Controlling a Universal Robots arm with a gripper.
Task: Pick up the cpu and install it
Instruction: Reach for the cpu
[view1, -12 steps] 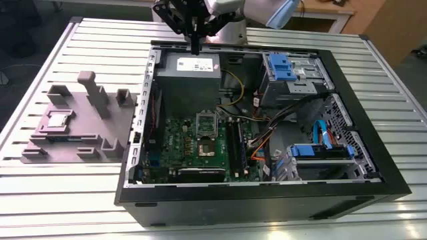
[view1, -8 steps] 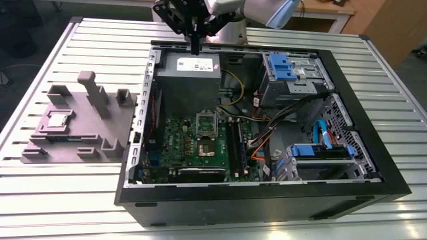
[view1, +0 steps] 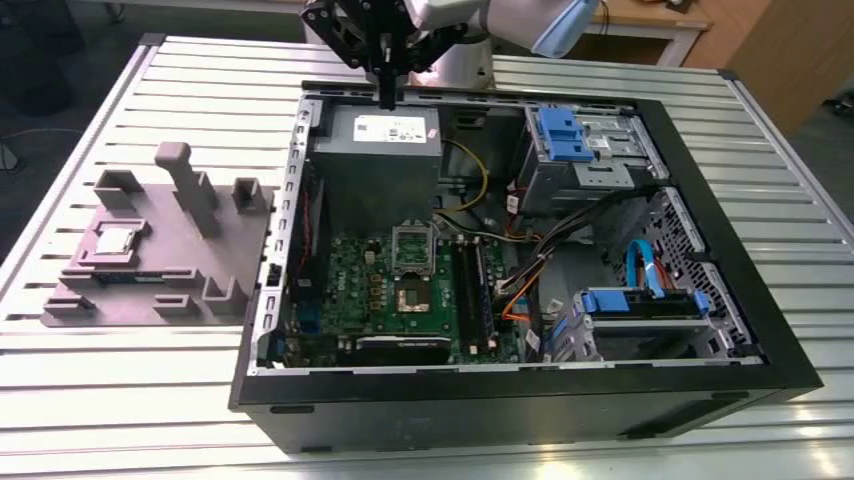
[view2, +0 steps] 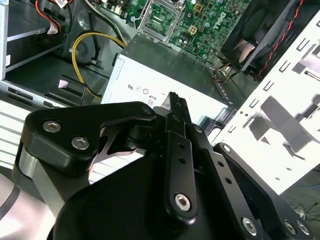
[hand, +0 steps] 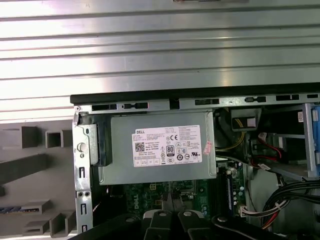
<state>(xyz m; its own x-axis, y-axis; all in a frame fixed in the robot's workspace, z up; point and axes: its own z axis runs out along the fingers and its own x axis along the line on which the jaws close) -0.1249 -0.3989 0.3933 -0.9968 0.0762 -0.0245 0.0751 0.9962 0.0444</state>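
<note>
Your black gripper (view1: 388, 97): fingers closed together, nothing visible between them; poised over the big grey metal box with a white label (view1: 378, 140) inside the open black computer case (view1: 534, 415).

Small square silvery-grey cpu (view1: 116, 240): lies on the grey plastic fixture tray (view1: 167, 255), outside the case on the exterior view's left, well apart from your gripper.

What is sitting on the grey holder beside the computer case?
The cpu lies flat in a recess of the grey holder, among its upright posts. The cpu's underside and the recess floor are covered by it.
</note>
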